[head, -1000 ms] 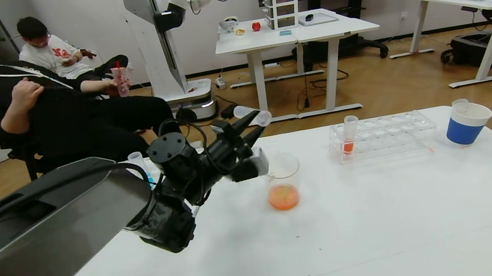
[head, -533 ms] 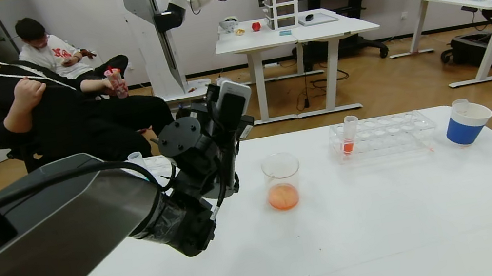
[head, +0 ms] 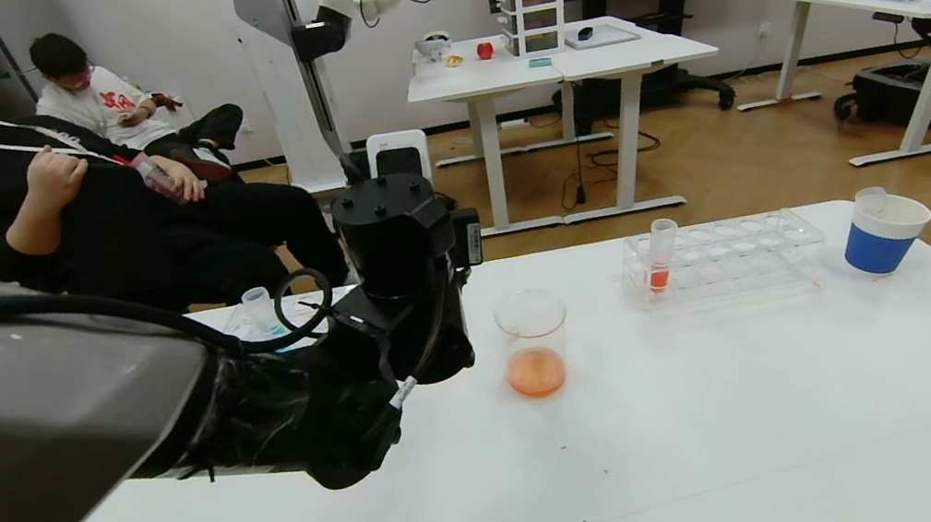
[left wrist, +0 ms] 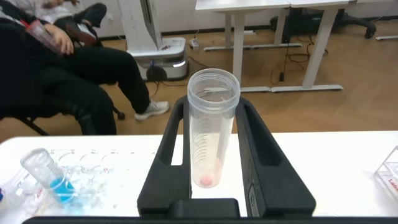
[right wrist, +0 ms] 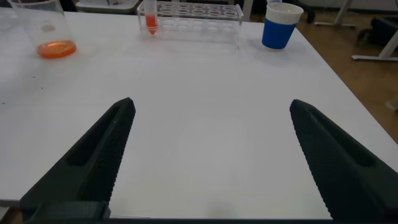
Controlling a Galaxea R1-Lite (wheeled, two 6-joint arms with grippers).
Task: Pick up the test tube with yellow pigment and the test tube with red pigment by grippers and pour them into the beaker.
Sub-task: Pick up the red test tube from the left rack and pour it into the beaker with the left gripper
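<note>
In the head view the left gripper [head: 397, 155] points up and away from the robot over the far left part of the white table [head: 689, 431], its fingers hidden behind the black wrist; the beaker [head: 534, 343] stands on the table just to that gripper's right and lower, with orange liquid in its bottom, and farther right a clear rack [head: 722, 256] holds the test tube with red pigment [head: 662, 254] upright at its left end, with a blue-and-white paper cup [head: 884, 229] beyond the rack. In the left wrist view the left gripper [left wrist: 213, 155] is clamped on a clear tube [left wrist: 211, 127] held upright between its fingers [left wrist: 258, 152], the tube nearly empty with only a small pinkish residue at its tip; a tube with blue liquid [left wrist: 48, 176] leans in another rack off to one side below. In the right wrist view the right gripper [right wrist: 214, 155] hovers low over the near part of the table with its fingers [right wrist: 102, 149] spread wide and nothing between them, the beaker [right wrist: 45, 29], the red tube [right wrist: 149, 17] and the cup [right wrist: 281, 25] well ahead of it
</note>
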